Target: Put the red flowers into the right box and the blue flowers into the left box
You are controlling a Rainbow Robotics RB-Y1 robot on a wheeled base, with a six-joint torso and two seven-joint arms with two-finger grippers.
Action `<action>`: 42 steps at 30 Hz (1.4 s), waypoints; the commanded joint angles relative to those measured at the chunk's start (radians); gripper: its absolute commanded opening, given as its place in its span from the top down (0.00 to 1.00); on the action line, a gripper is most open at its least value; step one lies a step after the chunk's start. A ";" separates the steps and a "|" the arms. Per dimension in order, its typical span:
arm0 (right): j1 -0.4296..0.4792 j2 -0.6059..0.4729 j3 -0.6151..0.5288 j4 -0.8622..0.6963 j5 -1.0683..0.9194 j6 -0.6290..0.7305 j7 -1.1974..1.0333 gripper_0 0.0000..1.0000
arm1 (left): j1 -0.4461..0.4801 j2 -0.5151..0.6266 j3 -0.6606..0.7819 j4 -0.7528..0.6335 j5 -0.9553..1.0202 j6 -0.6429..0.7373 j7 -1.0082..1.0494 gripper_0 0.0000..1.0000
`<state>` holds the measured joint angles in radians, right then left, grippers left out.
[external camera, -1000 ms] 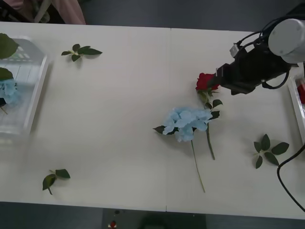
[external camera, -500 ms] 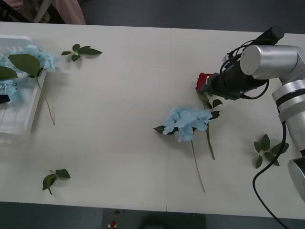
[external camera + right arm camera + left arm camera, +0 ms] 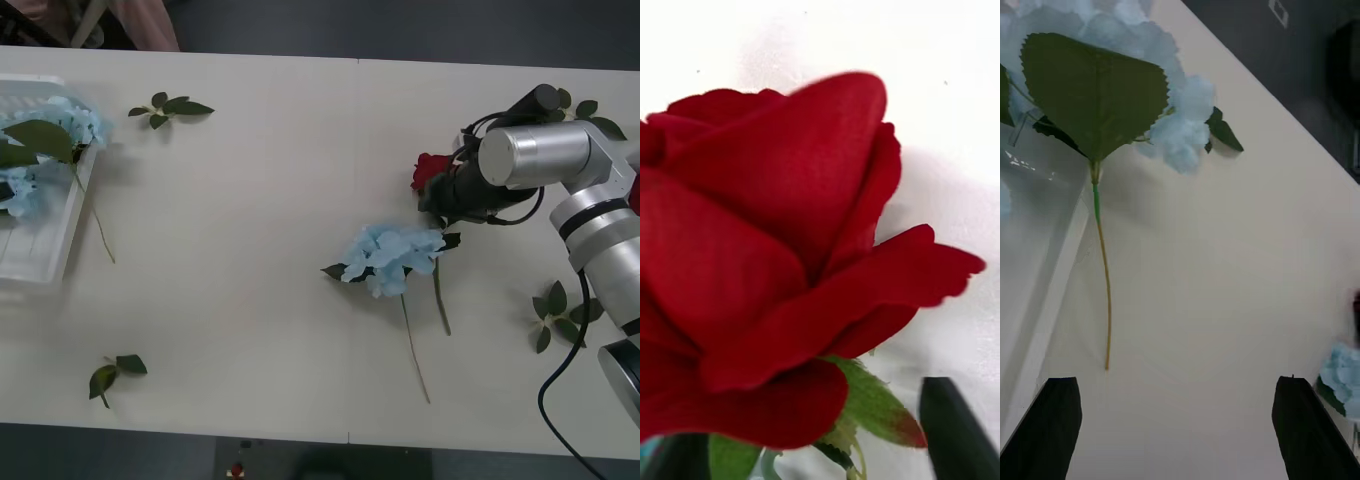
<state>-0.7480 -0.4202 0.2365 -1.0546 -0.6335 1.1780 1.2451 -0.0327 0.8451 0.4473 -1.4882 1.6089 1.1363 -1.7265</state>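
A red flower [image 3: 430, 170] lies right of the table's centre, its stem running under a blue flower [image 3: 390, 255]. My right gripper [image 3: 438, 200] is down at the rose's neck. In the right wrist view the red head [image 3: 775, 247] looms close, and the black fingers [image 3: 955, 427] stand open on either side of its base. The left box [image 3: 60, 250] at the far left holds blue flowers [image 3: 70, 118]; one stem [image 3: 1101, 300] hangs over its rim. My left gripper [image 3: 1176, 382] hovers open beside that box. The right box is hidden.
Loose green leaf sprigs [image 3: 565, 312] lie at the back left [image 3: 170, 107], front left [image 3: 115, 372], near my right arm and behind it [image 3: 588, 108]. Bare tabletop [image 3: 250, 250] spreads between the left box and the two middle flowers.
My right arm has swung in and dropped over the rose. A blue flower has landed in the left box, its stem hanging over the rim.
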 commanded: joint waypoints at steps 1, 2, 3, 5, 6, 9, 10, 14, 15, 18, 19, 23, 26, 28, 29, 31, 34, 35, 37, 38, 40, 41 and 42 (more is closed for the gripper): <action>-0.030 -0.003 -0.011 -0.016 0.009 -0.003 0.011 1.00 | 0.066 0.115 0.016 -0.133 0.039 0.030 0.038 0.23; -0.030 -0.003 -0.011 -0.016 0.009 -0.001 0.011 1.00 | 0.066 0.114 0.018 -0.147 0.039 0.033 0.054 0.22; -0.030 -0.003 -0.009 -0.016 0.009 -0.001 0.011 1.00 | 0.065 0.114 0.018 -0.179 0.029 0.034 0.082 0.20; -0.030 -0.003 -0.009 -0.016 0.009 -0.001 0.011 1.00 | 0.065 0.112 0.014 -0.236 -0.011 0.034 0.120 0.18; -0.030 -0.003 -0.009 -0.018 0.008 -0.003 0.013 1.00 | 0.060 0.111 0.007 -0.274 -0.050 0.034 0.145 0.17; -0.031 -0.006 -0.009 -0.025 0.006 0.000 0.016 1.00 | 0.048 0.081 -0.022 -0.369 -0.150 0.034 0.206 0.15; -0.034 -0.015 -0.012 -0.035 0.003 0.008 0.017 1.00 | 0.042 0.057 -0.036 -0.402 -0.188 0.034 0.228 0.14; -0.036 -0.074 -0.045 -0.127 -0.006 0.092 0.022 1.00 | 0.022 -0.041 -0.102 -0.509 -0.363 0.057 0.242 0.12; -0.036 -0.086 -0.054 -0.143 -0.008 0.112 0.023 1.00 | 0.017 -0.058 -0.111 -0.521 -0.389 0.068 0.243 0.12; -0.036 -0.146 -0.115 -0.214 -0.015 0.204 0.034 1.00 | -0.012 -0.155 -0.159 -0.573 -0.500 0.131 0.249 0.10; -0.036 -0.170 -0.143 -0.234 -0.018 0.239 0.042 1.00 | -0.021 -0.193 -0.176 -0.593 -0.547 0.155 0.254 0.08; -0.036 -0.249 -0.263 -0.262 -0.026 0.351 0.065 1.00 | -0.035 -0.325 -0.252 -0.659 -0.712 0.217 0.248 0.05; -0.034 -0.312 -0.347 -0.262 -0.023 0.407 0.134 1.00 | -0.036 -0.380 -0.346 -0.688 -0.828 0.217 0.219 0.00; -0.031 -0.354 -0.388 -0.255 -0.017 0.439 0.180 1.00 | -0.038 -0.391 -0.401 -0.715 -0.891 0.217 0.169 0.00; -0.024 -0.381 -0.414 -0.251 -0.015 0.456 0.211 1.00 | -0.036 -0.391 -0.430 -0.731 -0.917 0.217 0.146 0.00; -0.007 -0.423 -0.457 -0.242 -0.022 0.471 0.263 1.00 | -0.035 -0.377 -0.466 -0.767 -0.926 0.204 0.123 0.00; 0.039 -0.473 -0.537 -0.225 -0.025 0.482 0.350 1.00 | -0.021 -0.320 -0.519 -0.825 -0.899 0.140 0.110 0.00; 0.064 -0.483 -0.571 -0.219 -0.020 0.482 0.384 1.00 | -0.007 -0.290 -0.542 -0.848 -0.893 0.099 0.108 0.00; 0.104 -0.496 -0.628 -0.205 -0.011 0.482 0.444 1.00 | 0.019 -0.236 -0.591 -0.886 -0.889 0.005 0.108 0.00; 0.118 -0.499 -0.644 -0.200 -0.008 0.480 0.459 1.00 | 0.028 -0.222 -0.602 -0.894 -0.889 -0.024 0.108 0.00; 0.164 -0.505 -0.689 -0.186 0.003 0.468 0.510 1.00 | 0.059 -0.176 -0.642 -0.916 -0.888 -0.130 0.108 0.00; 0.188 -0.506 -0.709 -0.185 0.008 0.453 0.534 1.00 | 0.076 -0.150 -0.659 -0.922 -0.886 -0.184 0.108 0.00; 0.202 -0.506 -0.718 -0.185 0.011 0.445 0.548 1.00 | 0.085 -0.135 -0.668 -0.925 -0.886 -0.216 0.108 0.00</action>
<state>-0.5817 -0.9011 -0.4751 -1.2366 -0.6327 1.6456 1.7342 0.0110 0.6595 -0.2067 -2.3739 0.7184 0.9963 -1.6007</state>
